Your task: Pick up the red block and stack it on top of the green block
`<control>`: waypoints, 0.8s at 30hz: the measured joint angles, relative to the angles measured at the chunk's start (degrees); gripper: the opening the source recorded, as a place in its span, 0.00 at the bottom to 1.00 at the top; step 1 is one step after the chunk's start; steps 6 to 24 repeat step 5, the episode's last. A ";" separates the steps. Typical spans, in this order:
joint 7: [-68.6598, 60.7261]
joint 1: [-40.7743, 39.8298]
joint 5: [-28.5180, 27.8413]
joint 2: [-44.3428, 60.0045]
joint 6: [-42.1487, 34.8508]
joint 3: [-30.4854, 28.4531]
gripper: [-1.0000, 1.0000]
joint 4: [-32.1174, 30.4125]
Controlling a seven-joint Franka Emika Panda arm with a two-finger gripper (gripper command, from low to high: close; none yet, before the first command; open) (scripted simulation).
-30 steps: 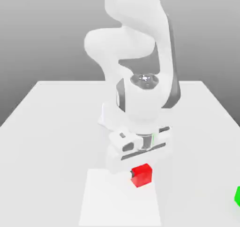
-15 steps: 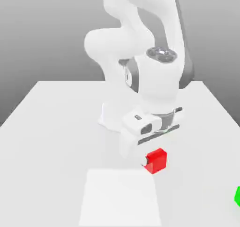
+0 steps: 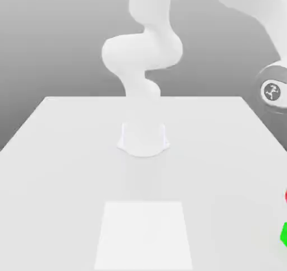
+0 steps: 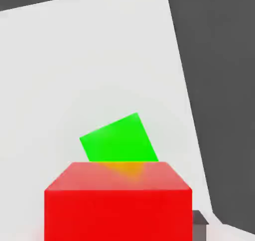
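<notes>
Red block sits close under the hand camera, carried off the table, gripper pinching it: jaws closed on the cube, held apart by its width, a dark fingertip visible just beside its lower corner. In the exterior view a sliver of the red block shows at the far right edge, directly above the green block, the two apart with a gap between. In the hand view the green block lies on the white table beyond and below the red one, partly hidden behind the red block's top edge, near the table's edge where the dark floor starts. Key relation: green cube is almost under the held cube but not lined up, it looks offset away from the camera and rotated, its faces skewed relative to the red block's square-on faces. Cubes have no long axis; what matters is face alignment. Judgement: task is in the carry phase, pick done, stack not yet done. Next move probably needs a small shift to centre red over green, maybe a wrist turn to match the skew, then a straight descent and release. Risk: an off-centre drop near the table edge could tip the red block off the green one.
</notes>
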 joint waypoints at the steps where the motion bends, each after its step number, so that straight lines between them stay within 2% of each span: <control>1: 0.48 0.50 -0.80 2.02 1.74 -0.54 0.00 0.25; 2: 0.80 0.83 -1.31 3.34 2.90 -0.92 1.00 0.39; 24: 0.80 0.83 -1.31 3.34 2.90 -0.92 1.00 0.39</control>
